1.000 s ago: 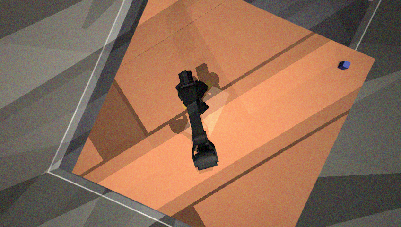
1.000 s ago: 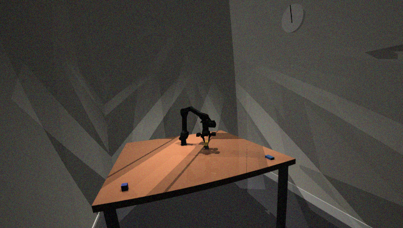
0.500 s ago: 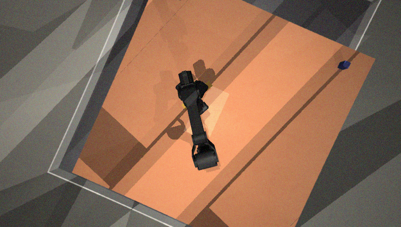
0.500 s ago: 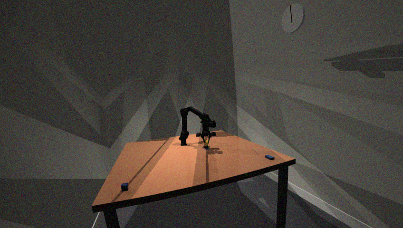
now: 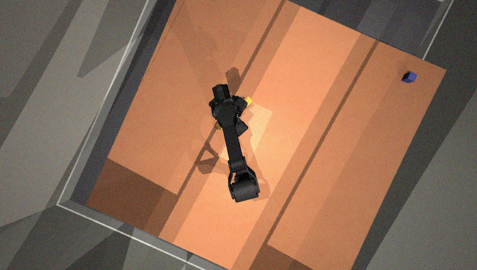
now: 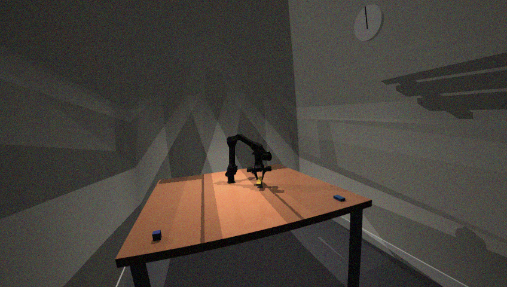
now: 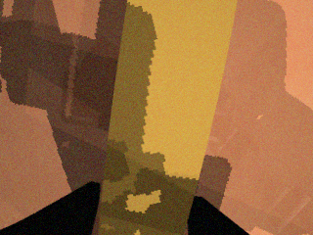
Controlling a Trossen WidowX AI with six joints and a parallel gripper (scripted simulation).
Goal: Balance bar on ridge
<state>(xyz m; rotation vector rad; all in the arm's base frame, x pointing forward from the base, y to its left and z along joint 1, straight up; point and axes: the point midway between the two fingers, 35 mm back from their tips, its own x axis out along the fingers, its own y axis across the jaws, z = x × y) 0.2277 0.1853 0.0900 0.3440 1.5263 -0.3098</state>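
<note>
The yellow bar (image 6: 259,182) (image 7: 183,88) runs lengthwise between my two black fingers. In the top view only its two ends show beside the arm, one of them the yellow end (image 5: 248,101). My gripper (image 6: 260,179) (image 7: 145,200) points down around the bar and stands slightly open. In the wrist view a thin gap shows at the left finger, and the right finger is very close to the bar. The ridge is not clearly seen; a small dark shape shows under the bar in the exterior view. I cannot tell whether the bar is level.
A dark blue cube (image 5: 409,77) (image 6: 156,235) lies near one table corner. A flat blue block (image 6: 339,198) lies near another corner. The wooden table (image 5: 321,83) (image 6: 241,213) carries broad shadow bands. My arm covers much of the bar in the top view.
</note>
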